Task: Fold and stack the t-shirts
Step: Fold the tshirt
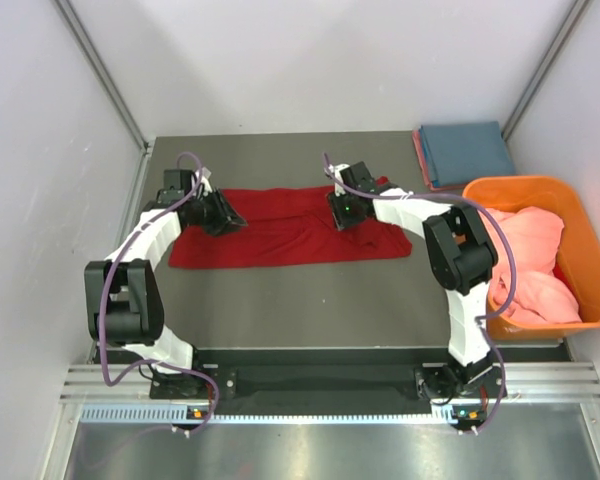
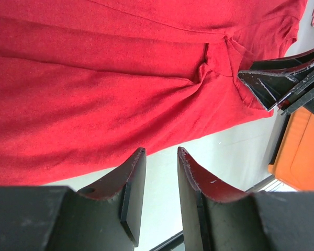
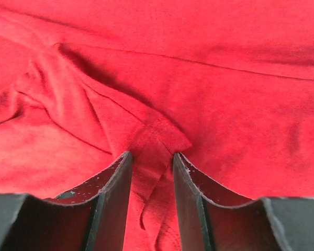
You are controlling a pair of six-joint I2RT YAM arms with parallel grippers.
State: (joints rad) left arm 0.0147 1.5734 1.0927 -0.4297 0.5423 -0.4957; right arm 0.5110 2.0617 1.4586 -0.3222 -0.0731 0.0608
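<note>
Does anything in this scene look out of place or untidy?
The red t-shirt is bunched into creases just ahead of the right gripper, while the rest of it lies flat. Nothing else stands out.

The deep red t-shirt is showing as soft matt cloth with a fine fuzzy nap. The right gripper is wearing hard black plastic fingers, scuffed pale. The orange tub is gleaming as smooth plastic; the table is looking matt grey.
</note>
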